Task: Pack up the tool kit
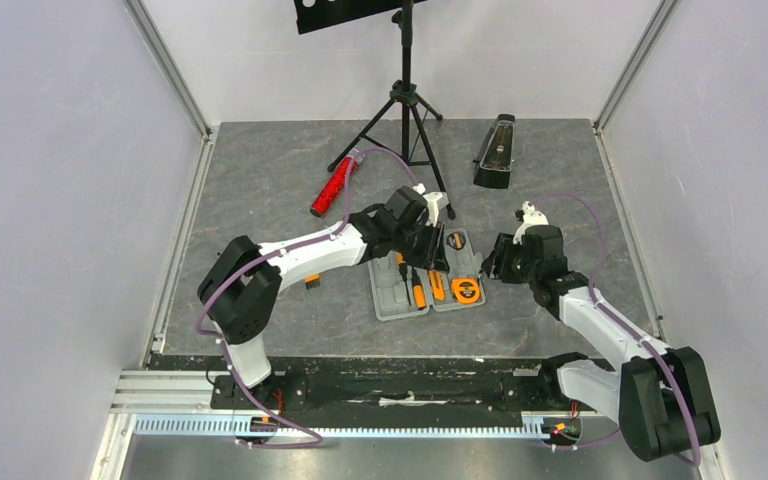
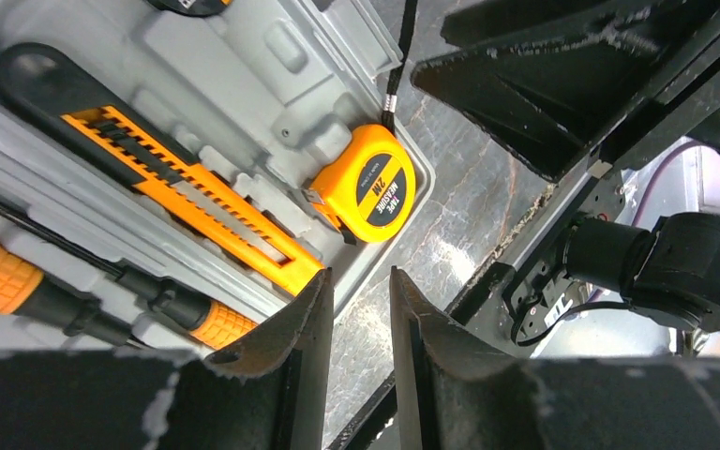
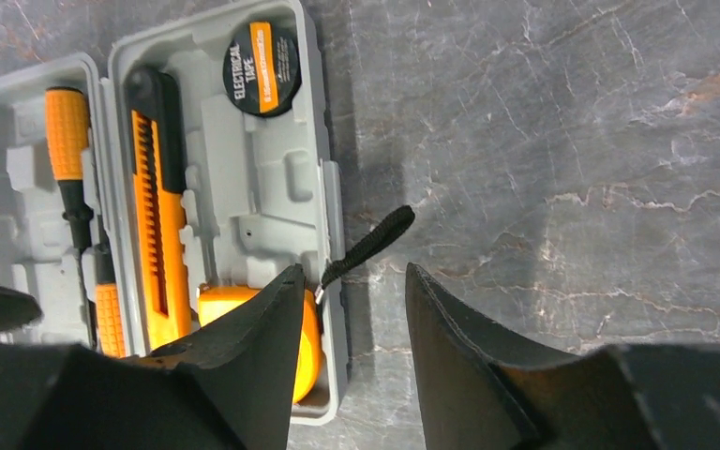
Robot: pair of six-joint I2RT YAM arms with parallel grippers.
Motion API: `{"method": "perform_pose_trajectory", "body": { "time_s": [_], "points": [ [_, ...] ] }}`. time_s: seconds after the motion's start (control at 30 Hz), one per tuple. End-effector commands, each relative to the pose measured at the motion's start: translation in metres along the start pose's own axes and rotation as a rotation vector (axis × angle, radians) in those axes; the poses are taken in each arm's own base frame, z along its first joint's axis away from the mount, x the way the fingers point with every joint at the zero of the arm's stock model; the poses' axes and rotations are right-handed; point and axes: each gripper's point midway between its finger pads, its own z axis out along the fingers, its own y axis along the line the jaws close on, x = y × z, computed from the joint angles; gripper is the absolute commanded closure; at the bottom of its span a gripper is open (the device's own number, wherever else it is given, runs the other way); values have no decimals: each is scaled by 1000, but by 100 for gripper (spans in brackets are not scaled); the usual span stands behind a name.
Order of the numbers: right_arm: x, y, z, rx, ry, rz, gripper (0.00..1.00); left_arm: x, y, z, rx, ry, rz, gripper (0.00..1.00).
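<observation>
right hand (image 3: 353,272) hung part-open, empty, just right of the case (image 3: 272,178), above the strap (image 3: 370,239) of the tape measure (image 2: 372,185), likely to tuck it in. left hand (image 2: 359,277), narrow and empty, hovered over the case corner. case lay open on the desk (image 1: 260,200), tools (image 3: 159,234) seated, lid not yet shut.

Looks like a robot test lab. Boxed in by plain white walls (image 1: 60,200) with metal corner posts (image 1: 175,75). Holds 2 robot arms, a left arm (image 1: 300,248) and a right arm (image 1: 600,325), bolted side by side to a black rail (image 1: 400,387) at the near edge of a dark grey surface (image 1: 260,190). Hung with purple cables (image 1: 198,320) too.
</observation>
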Motion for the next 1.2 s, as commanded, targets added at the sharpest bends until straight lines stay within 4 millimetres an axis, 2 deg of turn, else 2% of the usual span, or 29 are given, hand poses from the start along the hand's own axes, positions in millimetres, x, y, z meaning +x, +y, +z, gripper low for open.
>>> {"method": "perform_pose_trajectory", "body": {
  "time_s": [0.0,0.37,0.53,0.7,0.97,1.17],
  "points": [
    [-31,9,5,-29,-109,33,54,-11,-20,2,59,-22,2,65],
    [-10,8,14,-56,-59,97,54,-11,-17,-1,44,-33,8,65],
    [0,5,16,-64,-56,151,48,-10,-16,-1,42,-30,11,65],
    [-6,8,15,-119,-112,223,46,-11,-16,-1,38,-29,18,65],
    [-10,23,13,-266,-153,311,47,-11,-15,1,37,-26,19,65],
    [-17,27,10,-315,-191,310,50,-12,-16,1,38,-26,21,65]
  ]
}}
